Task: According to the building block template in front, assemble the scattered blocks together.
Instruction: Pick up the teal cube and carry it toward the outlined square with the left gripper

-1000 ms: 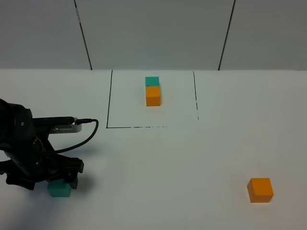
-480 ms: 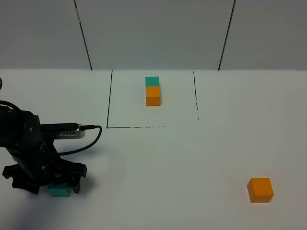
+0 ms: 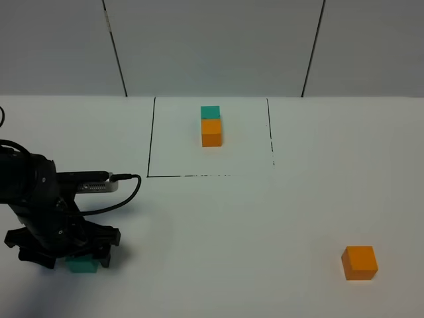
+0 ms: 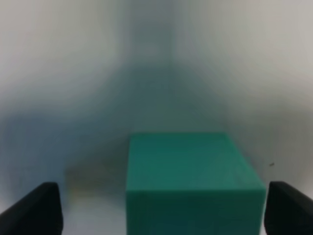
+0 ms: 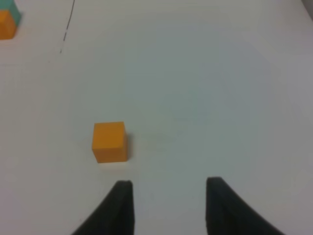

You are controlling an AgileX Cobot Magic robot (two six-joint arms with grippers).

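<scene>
The template, a teal cube [image 3: 210, 112] joined to an orange cube [image 3: 211, 132], sits inside the marked rectangle at the back; it also shows at a corner of the right wrist view [image 5: 7, 20]. The loose teal cube [image 3: 82, 265] lies at the front left, mostly hidden under my left gripper [image 3: 71, 255]. In the left wrist view this cube [image 4: 190, 176] sits between the two open fingers [image 4: 32, 208], with a gap on one side. The loose orange cube [image 3: 360, 262] lies at the front right. My right gripper [image 5: 168, 205] is open and empty, a short way from the orange cube [image 5: 110, 142].
A thin black rectangle outline [image 3: 151, 139] marks the template area on the white table [image 3: 265, 218]. A black cable [image 3: 126, 189] loops off the left arm. A grey panelled wall stands behind the table. The right arm is out of the exterior high view.
My left gripper has lowered over the teal cube and shifted slightly right, covering more of it. The orange cube and the template have not moved.
</scene>
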